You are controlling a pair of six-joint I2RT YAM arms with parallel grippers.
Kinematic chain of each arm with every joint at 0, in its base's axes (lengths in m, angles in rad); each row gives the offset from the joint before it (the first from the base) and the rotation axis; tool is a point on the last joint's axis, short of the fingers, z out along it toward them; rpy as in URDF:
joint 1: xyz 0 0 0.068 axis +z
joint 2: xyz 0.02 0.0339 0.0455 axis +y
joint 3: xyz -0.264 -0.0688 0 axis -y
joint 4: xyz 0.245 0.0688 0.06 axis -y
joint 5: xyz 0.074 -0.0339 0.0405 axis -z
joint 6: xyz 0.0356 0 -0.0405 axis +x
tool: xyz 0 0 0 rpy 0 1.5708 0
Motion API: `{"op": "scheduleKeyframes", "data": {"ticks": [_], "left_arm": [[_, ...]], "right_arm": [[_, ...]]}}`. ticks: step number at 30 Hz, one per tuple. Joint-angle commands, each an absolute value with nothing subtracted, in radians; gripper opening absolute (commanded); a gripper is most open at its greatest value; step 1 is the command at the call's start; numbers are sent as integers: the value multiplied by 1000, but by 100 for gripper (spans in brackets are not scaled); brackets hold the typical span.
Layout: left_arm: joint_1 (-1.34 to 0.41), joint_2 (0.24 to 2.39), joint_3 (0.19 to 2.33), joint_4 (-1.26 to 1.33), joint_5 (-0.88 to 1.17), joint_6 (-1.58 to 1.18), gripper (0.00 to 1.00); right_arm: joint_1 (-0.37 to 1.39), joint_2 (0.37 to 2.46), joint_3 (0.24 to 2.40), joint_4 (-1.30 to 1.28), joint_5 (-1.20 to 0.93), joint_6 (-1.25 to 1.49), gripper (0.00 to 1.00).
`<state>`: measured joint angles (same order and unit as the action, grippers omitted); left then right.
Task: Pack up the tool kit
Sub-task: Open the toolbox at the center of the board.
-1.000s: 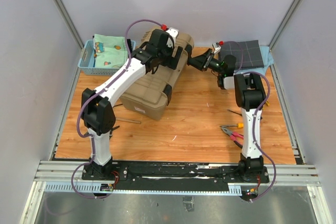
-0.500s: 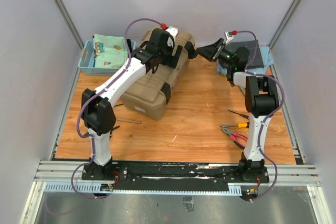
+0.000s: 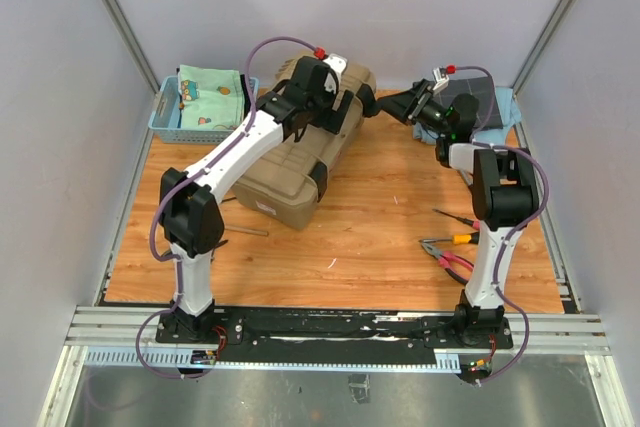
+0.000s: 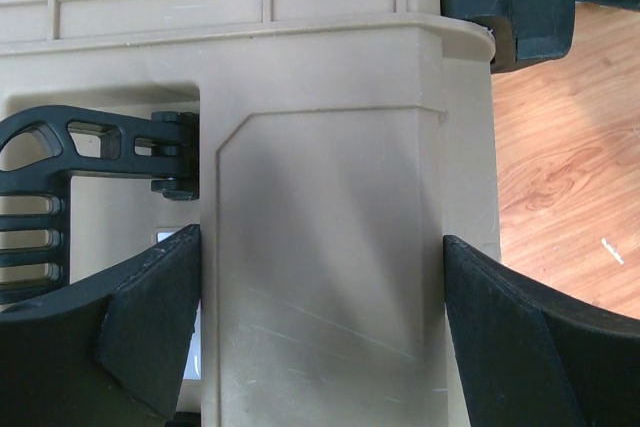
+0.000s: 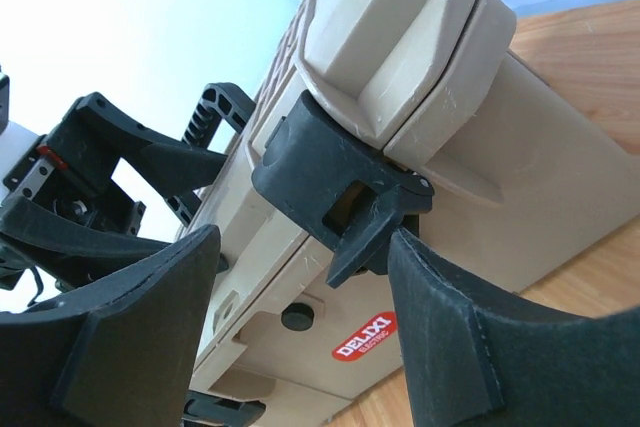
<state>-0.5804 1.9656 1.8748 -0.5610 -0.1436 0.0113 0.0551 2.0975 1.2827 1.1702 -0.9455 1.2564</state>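
The tan toolbox (image 3: 290, 172) lies closed on the wooden table, angled toward the back. My left gripper (image 3: 330, 97) sits on its far end; in the left wrist view (image 4: 320, 237) its fingers (image 4: 150, 317) press both sides of a raised lid section beside the black handle (image 4: 60, 157). My right gripper (image 3: 392, 107) is open at the box's far right side. In the right wrist view (image 5: 305, 237) its fingers (image 5: 450, 337) flank a black latch (image 5: 340, 182) above the red label (image 5: 365, 335). Red-handled pliers (image 3: 447, 255) and a screwdriver (image 3: 452, 217) lie near the right arm.
A blue mesh basket (image 3: 165, 119) with patterned cloth stands at the back left. A folded dark grey cloth (image 3: 490, 97) lies at the back right behind the right arm. A thin tool (image 3: 245, 230) lies left of the box's near end.
The right gripper has swung up and back from the box's side and now points at the far right latch. The left gripper has stayed on the lid.
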Motion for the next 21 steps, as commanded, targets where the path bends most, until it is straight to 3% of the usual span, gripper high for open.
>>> {"op": "scheduleKeyframes", "data": {"ticks": [1,8,21], "left_arm": [[-570,2115,1810,-835,-83,10,86],[-540,2178,1902,-834,-92,10,86],[-520,2346,2212,-839,-18,13,87]], "right_arm": [[63,1908,1280,1260,-982,1142,68],[63,1878,1200,916,-933,913,75],[72,1745,1083,791,-885,795,80]]}}
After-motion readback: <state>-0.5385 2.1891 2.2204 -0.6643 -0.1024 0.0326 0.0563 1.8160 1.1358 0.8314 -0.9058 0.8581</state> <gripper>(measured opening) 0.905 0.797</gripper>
